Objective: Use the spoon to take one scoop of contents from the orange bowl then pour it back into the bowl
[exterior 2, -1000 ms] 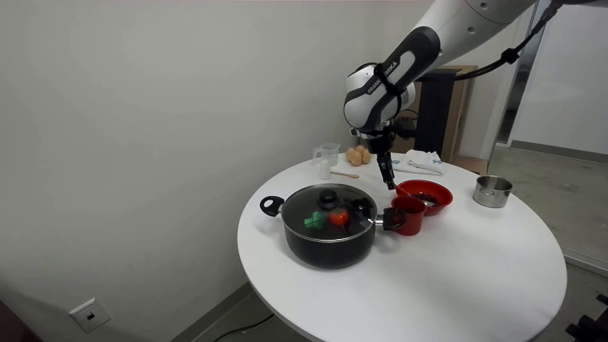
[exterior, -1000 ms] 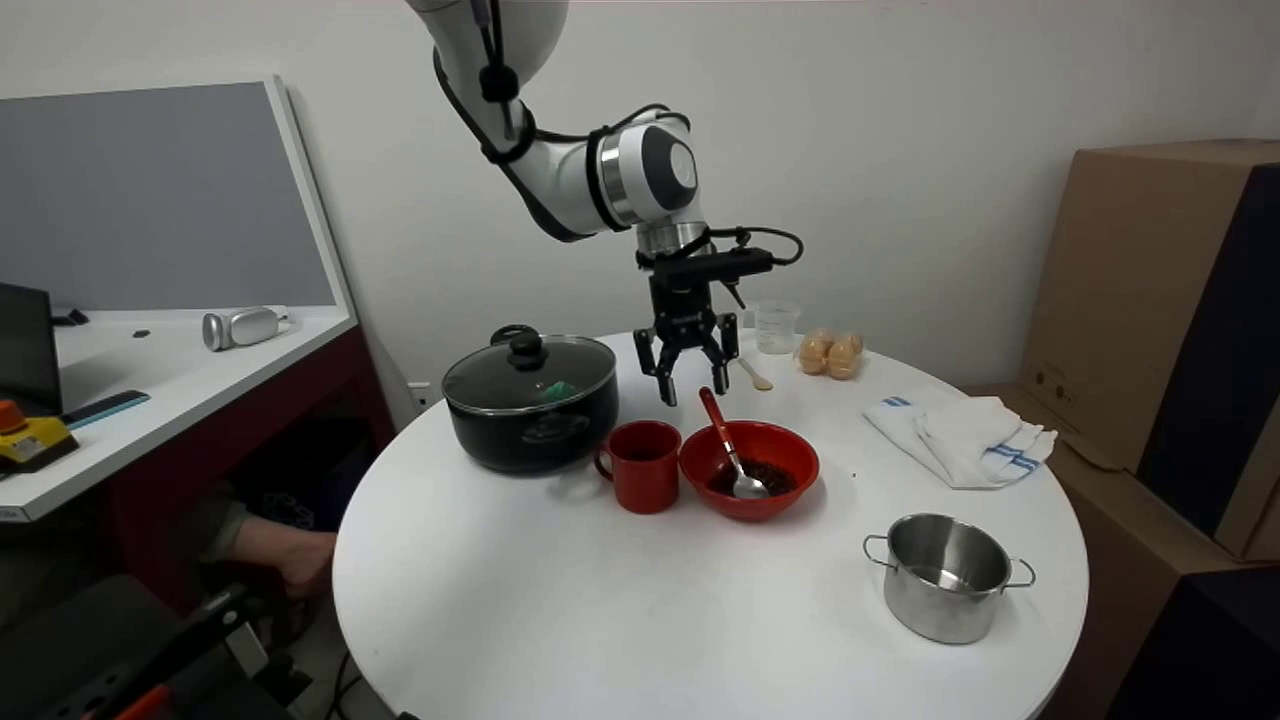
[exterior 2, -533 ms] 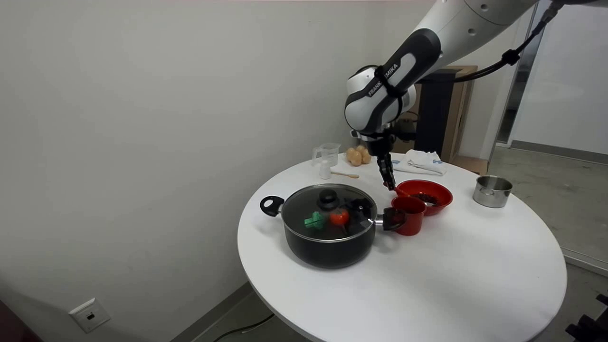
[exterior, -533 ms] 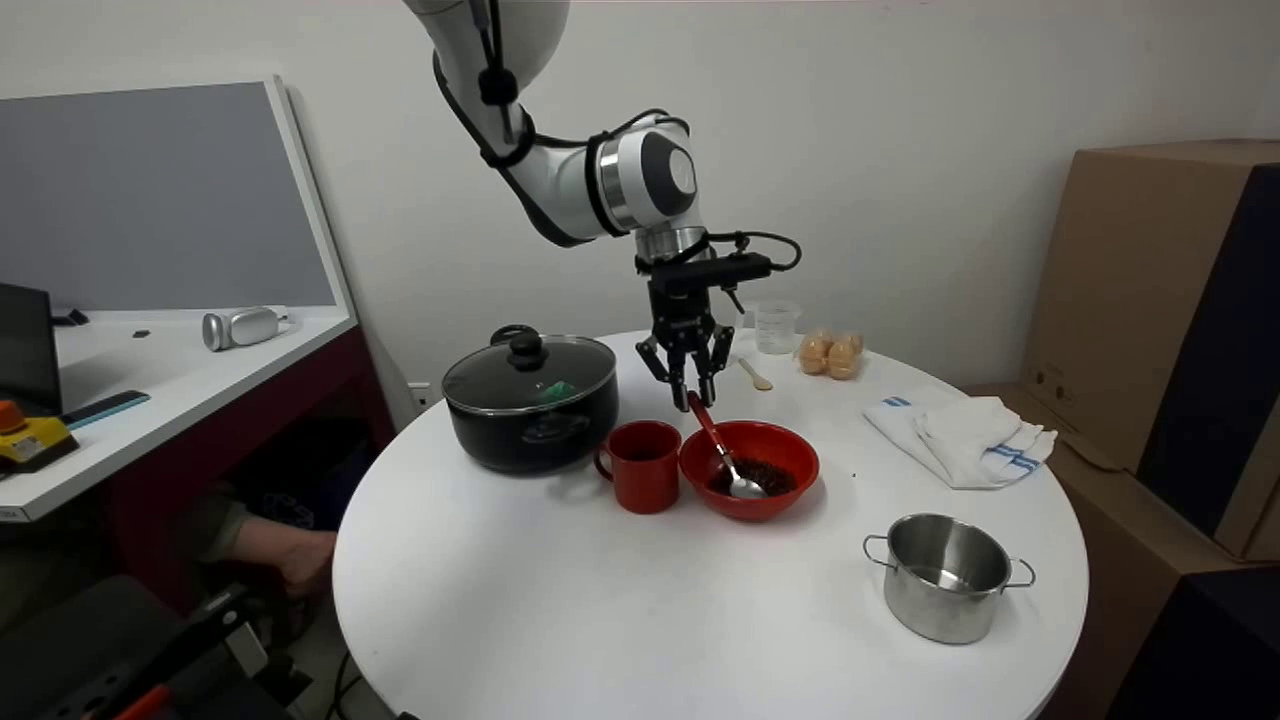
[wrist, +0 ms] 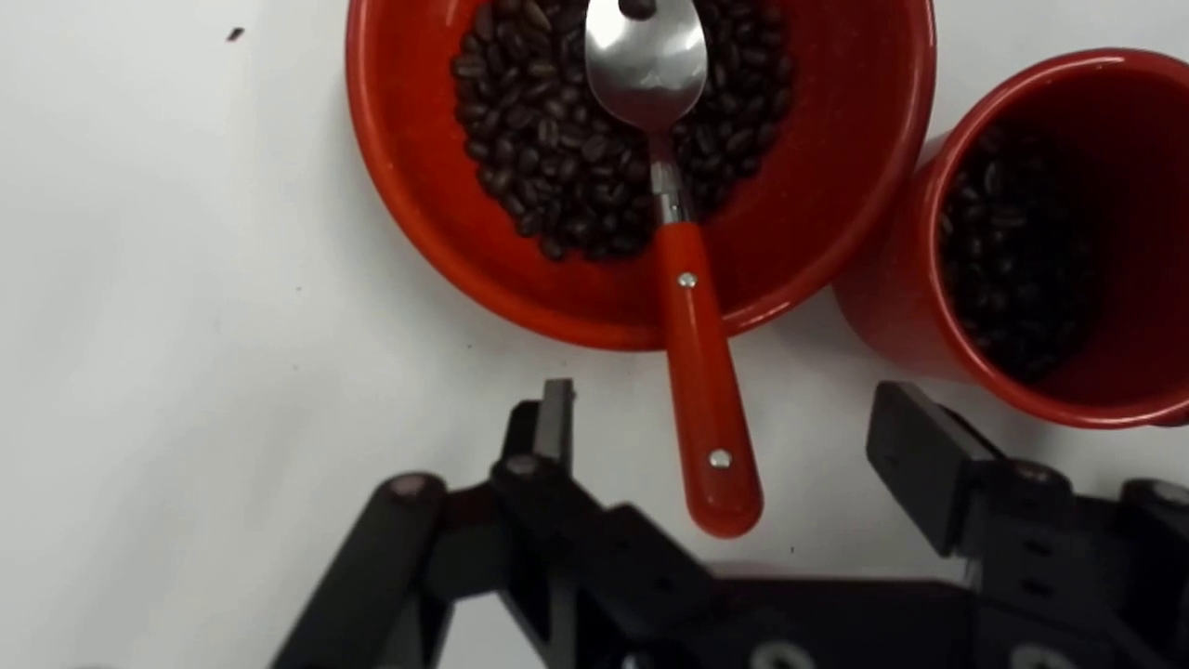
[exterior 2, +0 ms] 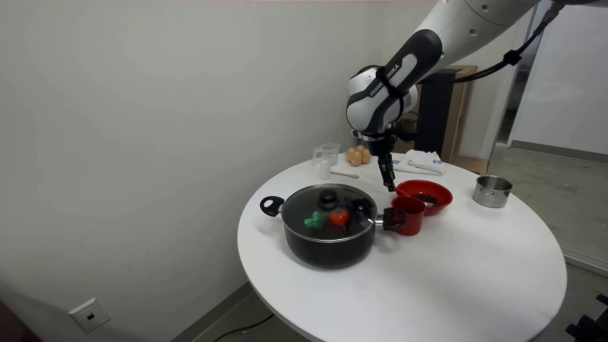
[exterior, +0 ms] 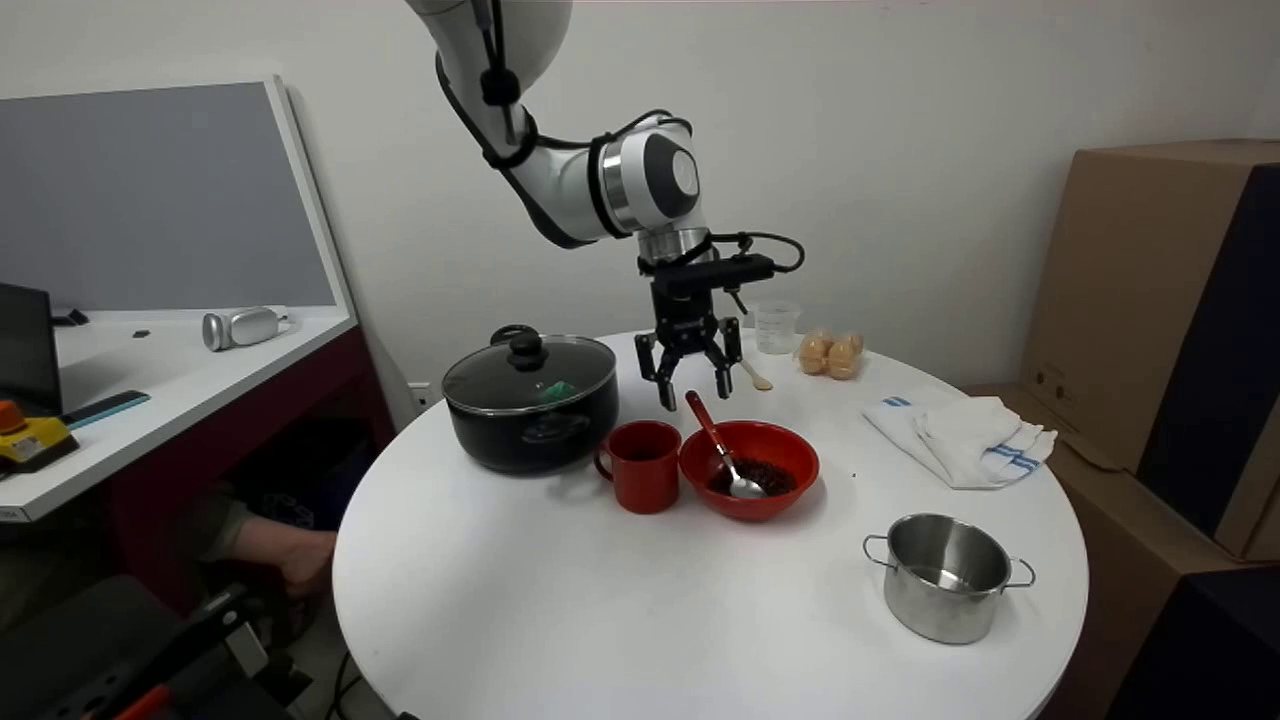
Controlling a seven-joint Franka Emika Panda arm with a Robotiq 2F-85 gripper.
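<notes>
The spoon (wrist: 685, 265) is resting in the orange bowl (wrist: 836, 158); its steel head is lying on the dark beans (wrist: 557, 177), and its red handle is leaning across the rim of the bowl and reaching outside. Near this rim, the gripper (wrist: 729, 437) is hovering in a released state: its two fingers (wrist: 920, 465) are standing well apart, and in the wrist view the end of the handle is showing in the gap between them. The red mug (wrist: 887, 297) is standing just beside the bowl and is holding more beans (wrist: 1008, 260). In both exterior views, the black pot (exterior: 500, 435) is standing farther from the bowl, on the mug's side, and the steel pot (exterior: 940, 608) is standing on the opposite side, well apart from the bowl.
</notes>
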